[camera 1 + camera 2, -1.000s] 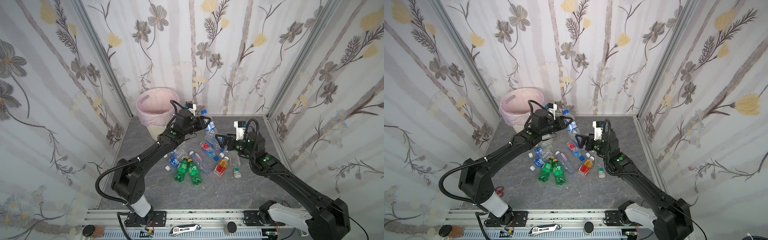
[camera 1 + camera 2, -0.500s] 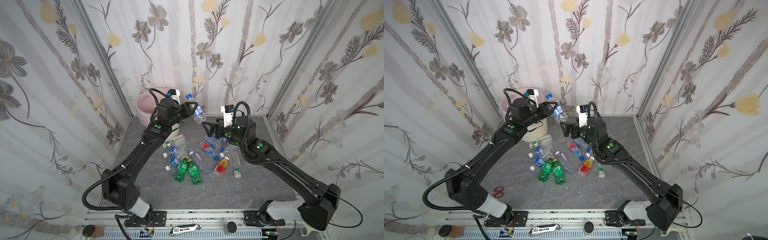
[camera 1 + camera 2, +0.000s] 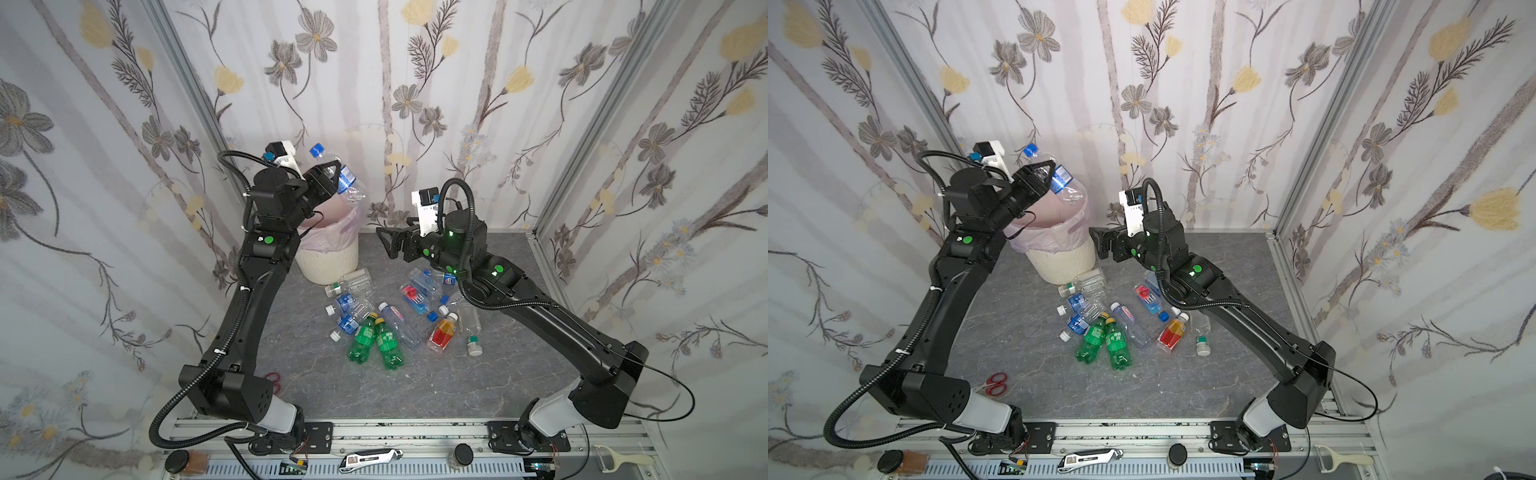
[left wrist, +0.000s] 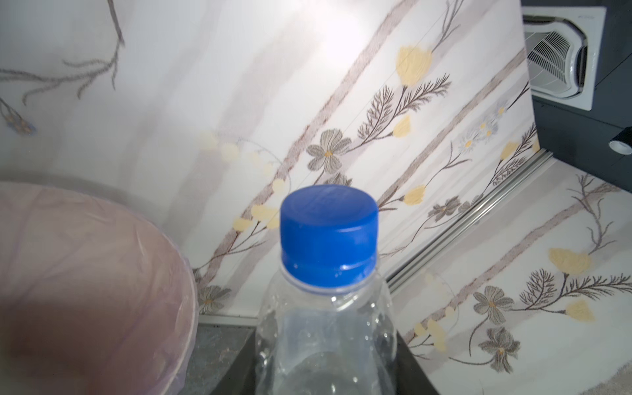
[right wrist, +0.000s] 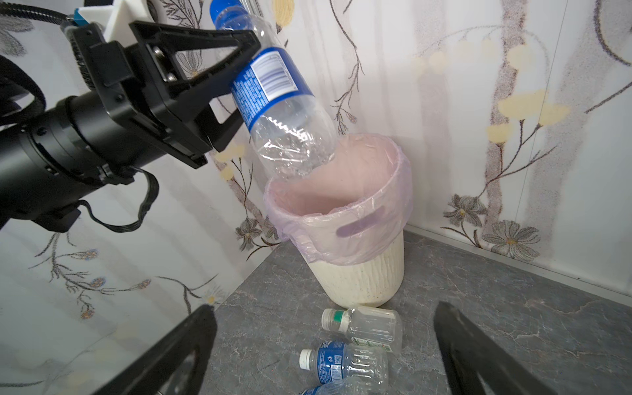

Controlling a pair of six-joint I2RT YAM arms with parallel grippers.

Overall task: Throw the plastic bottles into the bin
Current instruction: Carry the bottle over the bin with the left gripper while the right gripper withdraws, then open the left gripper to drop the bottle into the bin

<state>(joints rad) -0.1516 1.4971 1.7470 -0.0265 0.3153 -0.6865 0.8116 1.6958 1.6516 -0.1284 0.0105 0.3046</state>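
Observation:
My left gripper (image 3: pixel 329 182) is shut on a clear plastic bottle (image 3: pixel 341 179) with a blue cap and blue label. It holds the bottle tilted, cap up, with its base just over the rim of the bin (image 3: pixel 332 266). The bin is cream-white with a pink bag and stands in the back left corner. In the right wrist view the bottle (image 5: pixel 277 99) hangs over the bin (image 5: pixel 362 273). Several bottles (image 3: pixel 386 307) lie on the floor, among them two green ones (image 3: pixel 376 340) and an orange-red one (image 3: pixel 442 332). My right gripper (image 3: pixel 384 243) is open and empty, to the right of the bin.
Flowered walls close in the left, back and right sides. Red-handled scissors (image 3: pixel 994 384) lie on the floor near the left arm's base. Two bottles (image 5: pixel 359 345) lie right at the foot of the bin. Tools (image 3: pixel 370 457) sit on the front rail.
My left arm has carried the bottle up and to the left, from above the pile to over the bin. My right gripper has risen and moved left toward the bin, staying open.

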